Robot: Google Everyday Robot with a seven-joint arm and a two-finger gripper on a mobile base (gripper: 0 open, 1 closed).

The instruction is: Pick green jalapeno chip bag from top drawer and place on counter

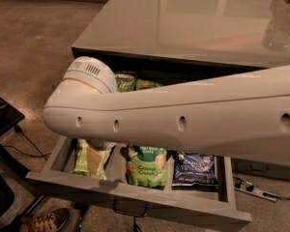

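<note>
The top drawer (150, 197) stands pulled open below the counter (183, 18). A light-green jalapeno chip bag (83, 161) lies in the drawer's left lane, near the front. My gripper (98, 145) hangs at the end of the big white arm (183, 120), right above that bag's upper part. The arm hides most of the gripper and the middle of the drawer. I cannot tell whether the gripper touches the bag.
A deeper-green dang bag (146, 167) lies in the middle lane and a blue Kettle bag (195, 168) in the right lane. More bags (130, 82) show at the drawer's back. A black stand (0, 124), a shoe (43, 221) and a power strip (253, 191) are on the floor.
</note>
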